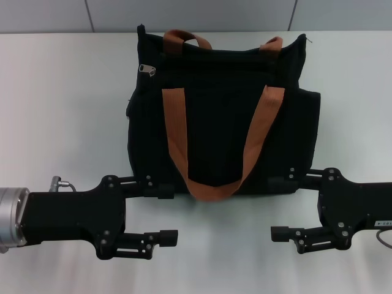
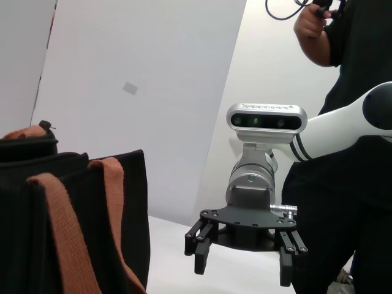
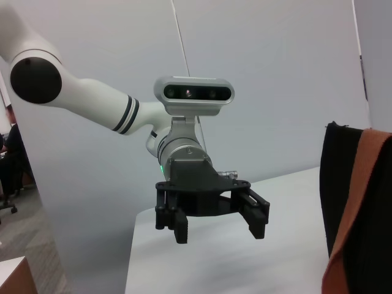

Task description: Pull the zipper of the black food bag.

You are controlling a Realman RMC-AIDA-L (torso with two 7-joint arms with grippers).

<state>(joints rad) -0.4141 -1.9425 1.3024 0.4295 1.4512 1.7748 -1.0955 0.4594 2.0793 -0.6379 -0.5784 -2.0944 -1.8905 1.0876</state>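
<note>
The black food bag [image 1: 220, 116] stands upright in the middle of the white table [image 1: 61, 110], with two brown-orange straps [image 1: 174, 138] looping down its face. The zipper [image 1: 147, 70], a small silvery pull tab, sits near the bag's upper left corner. My left gripper [image 1: 166, 214] is open and empty at the bag's near left corner, its upper finger close to the bag's edge. My right gripper [image 1: 280, 208] is open and empty at the near right corner. The left wrist view shows the bag [image 2: 67, 208] and the right gripper [image 2: 244, 260]. The right wrist view shows the bag [image 3: 343, 196] and the left gripper [image 3: 214, 223].
A grey wall [image 1: 196, 15] runs behind the table's far edge. A person in black [image 2: 349, 92] stands beyond the right arm in the left wrist view. Bare table surface lies to the left and right of the bag.
</note>
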